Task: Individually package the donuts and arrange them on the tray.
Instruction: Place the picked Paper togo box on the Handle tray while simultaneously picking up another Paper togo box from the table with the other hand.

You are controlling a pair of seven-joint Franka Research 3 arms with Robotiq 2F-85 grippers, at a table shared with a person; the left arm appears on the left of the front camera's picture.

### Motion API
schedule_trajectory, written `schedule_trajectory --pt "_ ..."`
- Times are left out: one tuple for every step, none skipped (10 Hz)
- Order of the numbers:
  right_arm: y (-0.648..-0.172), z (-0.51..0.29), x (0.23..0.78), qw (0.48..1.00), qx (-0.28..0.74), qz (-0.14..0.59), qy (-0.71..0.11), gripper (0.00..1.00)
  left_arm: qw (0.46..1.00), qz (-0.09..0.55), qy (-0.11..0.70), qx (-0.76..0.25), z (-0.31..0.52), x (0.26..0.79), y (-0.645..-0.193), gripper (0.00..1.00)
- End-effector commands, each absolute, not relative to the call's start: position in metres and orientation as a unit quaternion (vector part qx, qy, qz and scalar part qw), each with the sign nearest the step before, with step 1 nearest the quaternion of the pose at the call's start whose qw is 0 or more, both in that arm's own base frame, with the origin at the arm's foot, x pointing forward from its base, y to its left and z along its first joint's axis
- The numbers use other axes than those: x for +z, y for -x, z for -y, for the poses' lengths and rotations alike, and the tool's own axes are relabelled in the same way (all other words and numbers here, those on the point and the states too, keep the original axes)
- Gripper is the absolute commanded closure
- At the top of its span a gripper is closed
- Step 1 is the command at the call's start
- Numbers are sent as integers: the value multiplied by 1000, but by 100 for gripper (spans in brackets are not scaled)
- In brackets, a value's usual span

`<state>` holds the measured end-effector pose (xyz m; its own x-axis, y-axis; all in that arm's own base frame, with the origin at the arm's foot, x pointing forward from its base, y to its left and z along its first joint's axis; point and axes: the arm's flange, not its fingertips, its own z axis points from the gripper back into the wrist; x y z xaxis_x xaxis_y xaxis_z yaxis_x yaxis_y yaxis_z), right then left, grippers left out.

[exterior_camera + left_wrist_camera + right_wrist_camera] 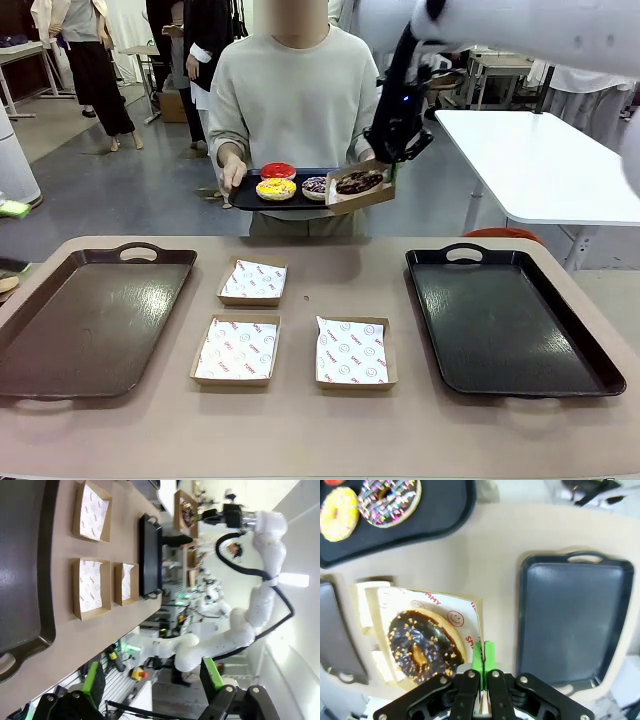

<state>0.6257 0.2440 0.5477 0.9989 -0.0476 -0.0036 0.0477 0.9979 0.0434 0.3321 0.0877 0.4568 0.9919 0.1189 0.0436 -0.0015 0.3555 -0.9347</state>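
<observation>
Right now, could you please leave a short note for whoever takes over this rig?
Left gripper: jaws open, holding nothing.
Right gripper: jaws shut on the edge of a box with the chocolate donut in it, raised by the person's tray.
Done: one donut boxed.
Left: red donut, yellow donut and purple donut on that tray; three empty boxes on the table; table trays bare.

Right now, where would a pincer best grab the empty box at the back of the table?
I'd pinch a side wall of the back box from straight above, one finger inside, one outside: it lies flat, low and open-topped. The right pincer grips the donut box likewise.
</observation>
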Motion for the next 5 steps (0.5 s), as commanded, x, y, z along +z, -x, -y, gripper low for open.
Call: schedule_trajectory --pt "-589 -183 554 996 -38 8 -79 98 885 17 466 11 -46 500 -363 0" --pt "-575 -152 552 995 -48 12 -92 98 904 3 427 8 -22 517 -378 0" --pt "-561 -121 547 993 -60 22 -99 98 926 -16 376 12 3 531 -396 0" --pt "-552 -100 536 993 -64 23 -98 98 944 -24 328 16 26 537 -410 0" --pt "-548 -83 523 994 -63 19 -89 98 959 -26 280 17 53 539 -426 0"
